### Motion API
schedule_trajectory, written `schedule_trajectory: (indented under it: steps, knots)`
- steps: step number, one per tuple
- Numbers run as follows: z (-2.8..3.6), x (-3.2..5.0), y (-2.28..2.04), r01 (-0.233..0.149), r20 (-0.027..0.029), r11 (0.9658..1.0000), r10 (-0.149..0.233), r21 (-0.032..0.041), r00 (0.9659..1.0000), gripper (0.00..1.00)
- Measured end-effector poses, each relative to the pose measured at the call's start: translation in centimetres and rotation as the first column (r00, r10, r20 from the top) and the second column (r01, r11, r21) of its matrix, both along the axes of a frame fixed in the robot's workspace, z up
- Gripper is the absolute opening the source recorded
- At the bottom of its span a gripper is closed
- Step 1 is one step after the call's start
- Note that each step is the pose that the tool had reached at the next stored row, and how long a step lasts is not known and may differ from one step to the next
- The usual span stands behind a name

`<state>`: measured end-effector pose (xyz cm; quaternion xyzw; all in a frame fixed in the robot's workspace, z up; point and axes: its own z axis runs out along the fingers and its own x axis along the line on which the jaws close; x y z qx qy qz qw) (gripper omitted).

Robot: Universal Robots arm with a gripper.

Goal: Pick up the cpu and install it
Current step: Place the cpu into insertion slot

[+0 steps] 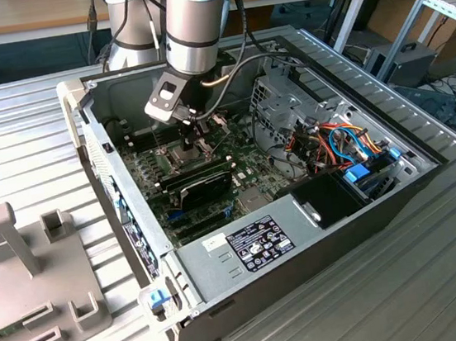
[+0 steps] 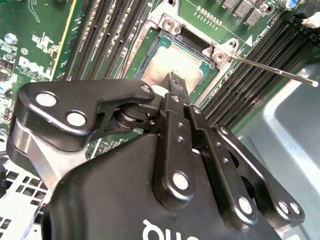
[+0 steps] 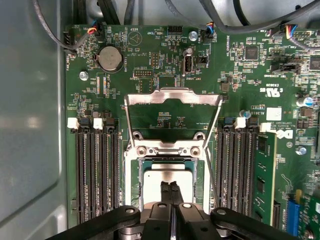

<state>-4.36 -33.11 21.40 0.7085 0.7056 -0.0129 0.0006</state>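
Note:
The cpu (image 3: 151, 181) is a flat square chip with a dull silvery top. It lies flat in the socket on the green motherboard (image 3: 165, 60) and also shows in the second wrist view (image 2: 172, 60). My gripper (image 3: 170, 187) is directly over it, black fingers pressed together with nothing between them and the tips at or just above the chip's top (image 2: 175, 80). The socket's hinged metal frame (image 3: 172, 96) stands swung open beyond the chip. In the exterior view the gripper (image 1: 193, 133) reaches down into the open computer case (image 1: 222, 258).
Rows of black memory slots (image 3: 97, 165) flank the socket on both sides. A thin metal lever (image 2: 272, 71) sticks out from the socket. In the case are a black card (image 1: 200, 182), a drive cage (image 1: 286, 101) and coloured cables (image 1: 345, 143). A grey fixture (image 1: 33, 277) sits outside.

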Motion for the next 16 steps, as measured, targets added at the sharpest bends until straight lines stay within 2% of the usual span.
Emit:
schedule_trajectory:
  steps: [3, 16]
  knots:
    - [-0.16, 0.00, 0.00, -0.016, -0.0004, 0.9999, 0.016, -0.0016, 0.9999, 0.11]
    - [-0.46, 0.00, 0.00, -0.029, -0.0002, 0.9996, 0.029, -0.0012, 0.9996, 0.11]
